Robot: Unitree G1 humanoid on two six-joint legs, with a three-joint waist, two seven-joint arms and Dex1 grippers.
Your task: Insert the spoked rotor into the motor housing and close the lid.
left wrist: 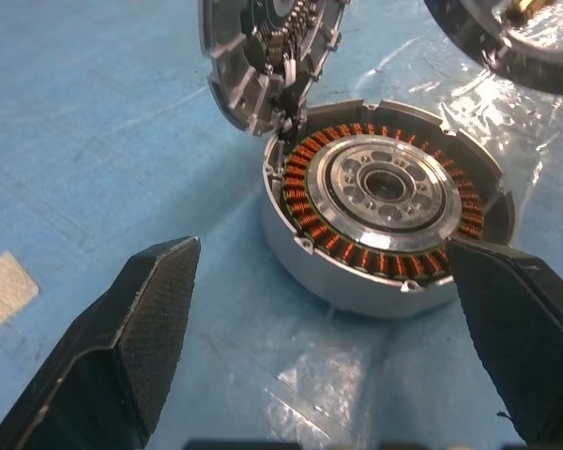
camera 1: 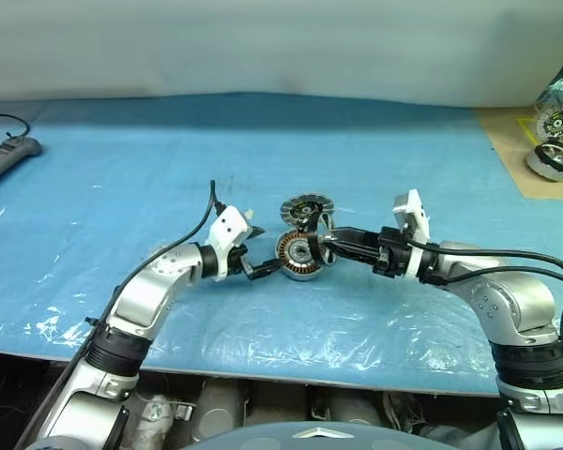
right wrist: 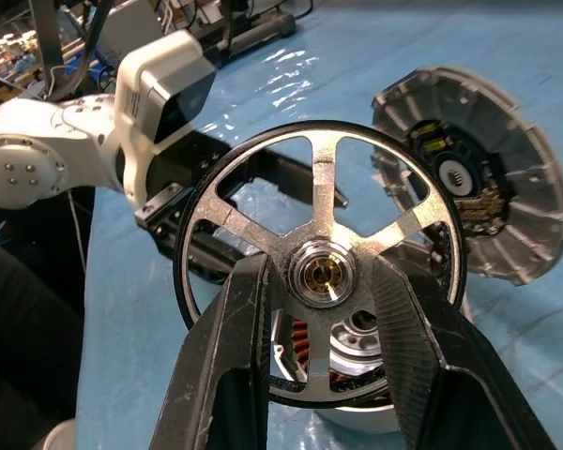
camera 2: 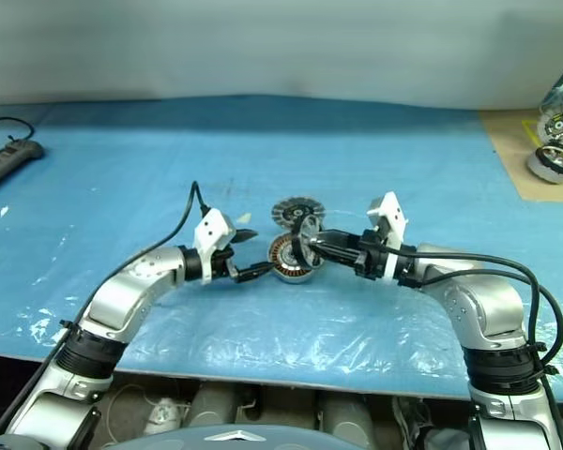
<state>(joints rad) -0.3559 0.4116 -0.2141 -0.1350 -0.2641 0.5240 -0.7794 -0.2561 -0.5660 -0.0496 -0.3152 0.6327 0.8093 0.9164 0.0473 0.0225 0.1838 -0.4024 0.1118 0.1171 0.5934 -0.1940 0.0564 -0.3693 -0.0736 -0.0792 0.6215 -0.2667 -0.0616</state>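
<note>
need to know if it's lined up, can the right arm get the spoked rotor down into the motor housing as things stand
Not as things stand: the rotor is tipped nearly on edge and must be turned flat first. The right end effector grips the spoked rotor by its hub right over the motor housing. The lid stands tipped open, and the left end effector's open fingers flank the housing without covering it.

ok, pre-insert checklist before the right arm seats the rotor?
1. Spoked rotor gripped: ok, right gripper is shut on it around the hub.
2. Motor housing bore free: ok, windings and hub exposed, nothing inside.
3. Lid out of the way: ok, hinged up at the housing's edge.
4. Left gripper bracing the housing: not ok, open, its fingers flank the housing without clamping.
5. Rotor over the housing: ok, roughly; it is held just above it.
6. Rotor level with the housing: not ok, it is tipped nearly on edge.
</note>
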